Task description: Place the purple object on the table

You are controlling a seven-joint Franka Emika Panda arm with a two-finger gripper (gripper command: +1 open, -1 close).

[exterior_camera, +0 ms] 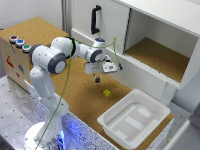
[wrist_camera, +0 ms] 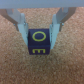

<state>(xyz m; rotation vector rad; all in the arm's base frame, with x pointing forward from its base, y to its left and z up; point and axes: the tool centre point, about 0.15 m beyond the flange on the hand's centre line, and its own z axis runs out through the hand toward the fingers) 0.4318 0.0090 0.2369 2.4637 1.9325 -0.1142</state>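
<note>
Gripper (exterior_camera: 97, 79) fingers (wrist_camera: 20, 24) stand on either side of the purple object (wrist_camera: 39, 43) and press against its two flanks, so the jaws are closed on it. Seen from the wrist, that object is a small dark cube with yellow-green letters on it, an O on the face toward the camera and an E on the face next to it, and cork fills the view all around it. From the exterior view I cannot tell whether the cube rests on the table (exterior_camera: 75, 95) or hangs just above it; it shows there only as a dark speck at the fingertips (exterior_camera: 97, 79). Taking the white tray (exterior_camera: 134, 121) as the landmark, the gripper and cube are near it, toward the exterior view's left and farther from the camera. A small yellow-green piece (exterior_camera: 106, 92) lies on the cork between the gripper and the tray, apart from both. The tray sits on the table edge nearest the exterior view's right. Beyond the tray stands a white cabinet (exterior_camera: 150, 35) with its cork-lined compartment open and a black handle (exterior_camera: 95, 20) on its door. Well apart from the tray, at the exterior view's left, is a box with coloured buttons (exterior_camera: 19, 42). A green cable (exterior_camera: 65, 85) runs along the arm (exterior_camera: 50, 60).
</note>
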